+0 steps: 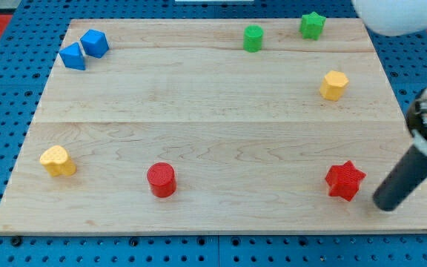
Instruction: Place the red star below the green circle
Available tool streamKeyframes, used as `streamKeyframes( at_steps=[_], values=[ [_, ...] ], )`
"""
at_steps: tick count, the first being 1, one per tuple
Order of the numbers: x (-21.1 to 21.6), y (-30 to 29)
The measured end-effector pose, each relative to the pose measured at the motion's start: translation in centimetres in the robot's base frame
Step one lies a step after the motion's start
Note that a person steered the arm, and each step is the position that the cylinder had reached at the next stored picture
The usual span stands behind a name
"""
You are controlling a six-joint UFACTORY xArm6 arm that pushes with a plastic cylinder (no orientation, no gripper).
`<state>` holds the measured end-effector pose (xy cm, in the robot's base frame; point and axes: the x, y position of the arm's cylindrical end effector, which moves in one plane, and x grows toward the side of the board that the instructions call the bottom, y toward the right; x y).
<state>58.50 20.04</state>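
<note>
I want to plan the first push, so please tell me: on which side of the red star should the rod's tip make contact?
Contact the red star on its lower-right side, pushing toward the view's upper left, since the green circle lies far up and left. My tip already sits just right of and below the star, apart from it. Meet a flat-facing notch, as star points may rotate it.
</note>
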Motion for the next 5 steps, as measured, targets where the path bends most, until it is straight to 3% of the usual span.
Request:
streamKeyframes(
  at_steps=[2, 4, 5],
  values=[
    [-10.0, -13.9],
    [-4.0, -8.5],
    [-8.8, -7.8]
  ],
)
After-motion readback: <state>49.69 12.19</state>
